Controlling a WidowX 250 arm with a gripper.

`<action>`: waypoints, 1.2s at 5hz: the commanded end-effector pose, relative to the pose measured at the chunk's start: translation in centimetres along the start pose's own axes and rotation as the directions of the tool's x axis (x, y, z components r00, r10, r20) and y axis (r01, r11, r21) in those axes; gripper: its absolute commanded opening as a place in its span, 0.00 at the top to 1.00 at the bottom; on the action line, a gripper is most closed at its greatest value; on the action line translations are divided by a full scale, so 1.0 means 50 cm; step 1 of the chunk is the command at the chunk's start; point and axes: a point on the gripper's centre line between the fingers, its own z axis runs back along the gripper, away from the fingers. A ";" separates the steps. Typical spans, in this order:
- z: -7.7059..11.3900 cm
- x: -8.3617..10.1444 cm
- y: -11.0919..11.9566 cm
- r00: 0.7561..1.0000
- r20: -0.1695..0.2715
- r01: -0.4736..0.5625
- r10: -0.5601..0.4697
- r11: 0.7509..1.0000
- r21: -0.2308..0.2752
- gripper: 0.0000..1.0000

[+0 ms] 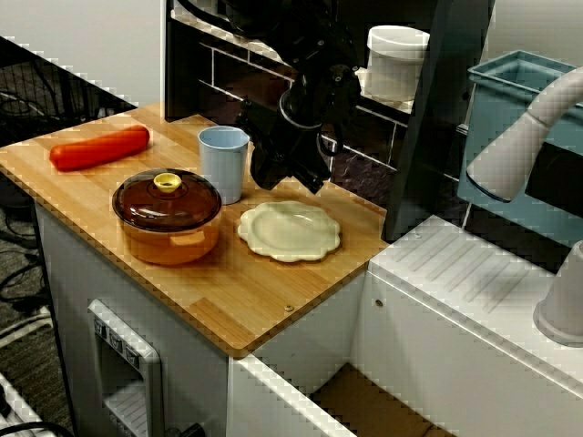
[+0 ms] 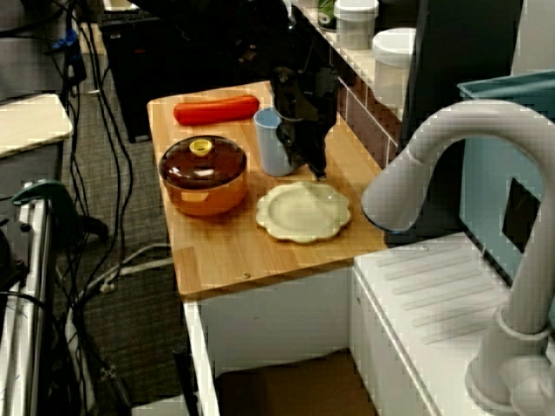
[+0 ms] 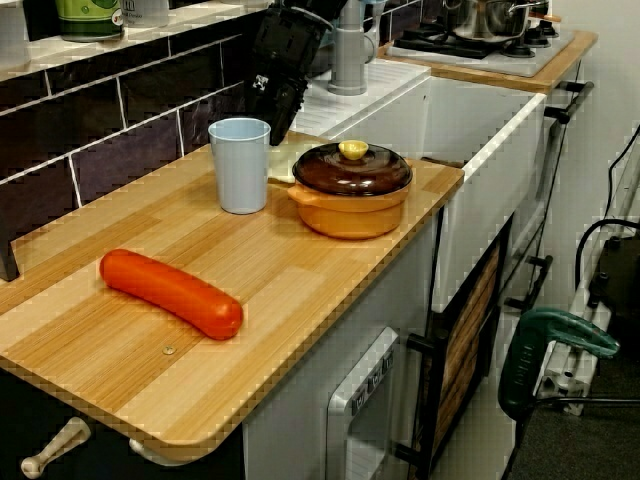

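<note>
Jaws' gap unreadable on black gripper (image 1: 305,177), near scalloped cream plate (image 1: 290,230), beside smooth pale-blue cup (image 1: 224,162)

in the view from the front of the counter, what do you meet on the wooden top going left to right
red sausage, lidded pot, blue cup, cream plate

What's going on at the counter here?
The black arm's gripper hangs low over the wooden counter, right beside the blue cup and just behind the cream plate, with nothing visibly held. Whether it is open or shut cannot be told. The lidded orange pot and the red sausage lie apart from it, untouched.
</note>
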 end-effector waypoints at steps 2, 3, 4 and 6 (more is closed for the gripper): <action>0.010 0.058 0.082 0.991 0.091 -0.105 0.101 0.994 0.041 1.00; 0.005 0.065 0.104 0.992 0.080 -0.103 0.100 0.994 0.038 1.00; 0.005 0.063 0.130 0.991 0.078 -0.113 0.111 0.993 0.018 1.00; 0.004 0.060 0.127 0.995 0.049 -0.081 0.083 0.996 -0.035 1.00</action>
